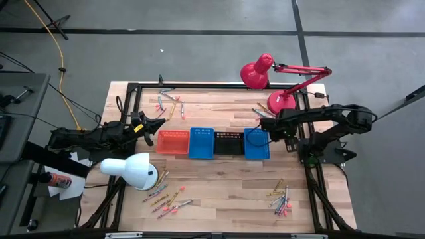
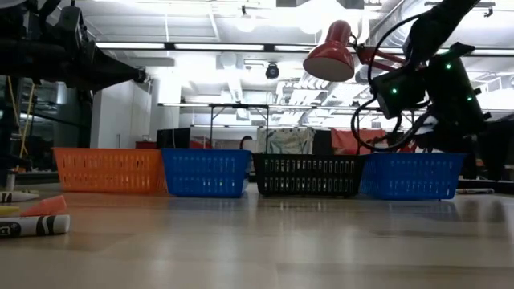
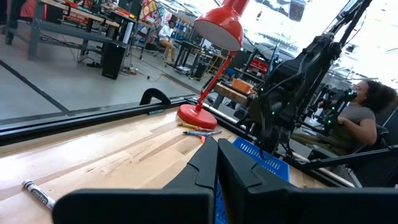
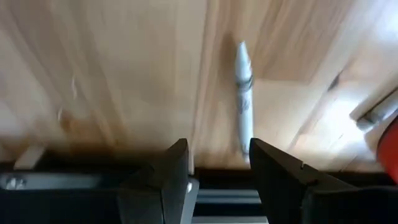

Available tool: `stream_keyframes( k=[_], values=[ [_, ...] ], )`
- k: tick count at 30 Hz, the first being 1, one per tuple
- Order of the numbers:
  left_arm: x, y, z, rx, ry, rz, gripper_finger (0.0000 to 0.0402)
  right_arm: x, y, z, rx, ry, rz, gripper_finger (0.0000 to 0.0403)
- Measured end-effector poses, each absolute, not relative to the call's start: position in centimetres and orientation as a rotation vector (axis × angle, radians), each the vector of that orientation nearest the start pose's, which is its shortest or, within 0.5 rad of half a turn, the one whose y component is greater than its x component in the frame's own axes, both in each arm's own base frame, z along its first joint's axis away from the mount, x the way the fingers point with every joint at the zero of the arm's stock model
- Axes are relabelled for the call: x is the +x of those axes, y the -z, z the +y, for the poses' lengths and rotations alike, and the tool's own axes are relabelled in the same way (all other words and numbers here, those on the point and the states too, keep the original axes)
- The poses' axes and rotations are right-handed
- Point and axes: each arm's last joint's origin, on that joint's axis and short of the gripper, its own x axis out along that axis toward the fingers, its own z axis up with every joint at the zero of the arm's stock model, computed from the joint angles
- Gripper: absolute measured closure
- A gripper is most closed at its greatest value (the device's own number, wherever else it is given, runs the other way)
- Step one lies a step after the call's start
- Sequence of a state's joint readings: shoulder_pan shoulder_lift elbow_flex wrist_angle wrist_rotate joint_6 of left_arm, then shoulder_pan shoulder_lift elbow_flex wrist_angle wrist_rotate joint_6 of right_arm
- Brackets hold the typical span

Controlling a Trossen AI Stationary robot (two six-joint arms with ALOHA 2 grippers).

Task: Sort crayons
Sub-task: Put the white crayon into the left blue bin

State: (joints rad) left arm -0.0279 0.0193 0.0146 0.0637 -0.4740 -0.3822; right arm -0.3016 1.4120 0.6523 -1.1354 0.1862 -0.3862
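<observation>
1. Pale wooden worktop (image 1: 219, 192), with a black frame along its edges.
2. Four mesh baskets in a row mid-worktop: orange basket (image 1: 172, 142), blue basket (image 1: 201, 143), black basket (image 1: 228, 143), second blue basket (image 1: 256, 144).
3. Red lamp (image 1: 281, 101) stands far right; white lamp (image 1: 133, 170) near left.
4. Crayons scattered: far-left cluster (image 1: 170, 104), near-left pile (image 1: 166, 198), near-right pile (image 1: 281, 198).

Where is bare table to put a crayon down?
Bare wood lies in front of the four baskets, between the near-left crayon pile and the near-right pile. Crowded: the far edge by the red lamp, with scattered crayons.
</observation>
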Motion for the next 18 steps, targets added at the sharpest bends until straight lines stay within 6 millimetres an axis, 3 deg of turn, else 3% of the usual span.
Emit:
stream_keyframes(
  k=[12, 18],
  values=[
    [9.5, -17.3, 1.1, -0.391, -0.430, -0.142, 0.0401, 17.2, -14.3, -6.1, -0.266, -0.033, 1.789, 0.0237],
    [9.5, -17.3, 1.1, -0.390, -0.430, -0.142, 0.0401, 16.1, -13.1, -6.4, -0.247, -0.032, 1.806, 0.0237]
  ],
)
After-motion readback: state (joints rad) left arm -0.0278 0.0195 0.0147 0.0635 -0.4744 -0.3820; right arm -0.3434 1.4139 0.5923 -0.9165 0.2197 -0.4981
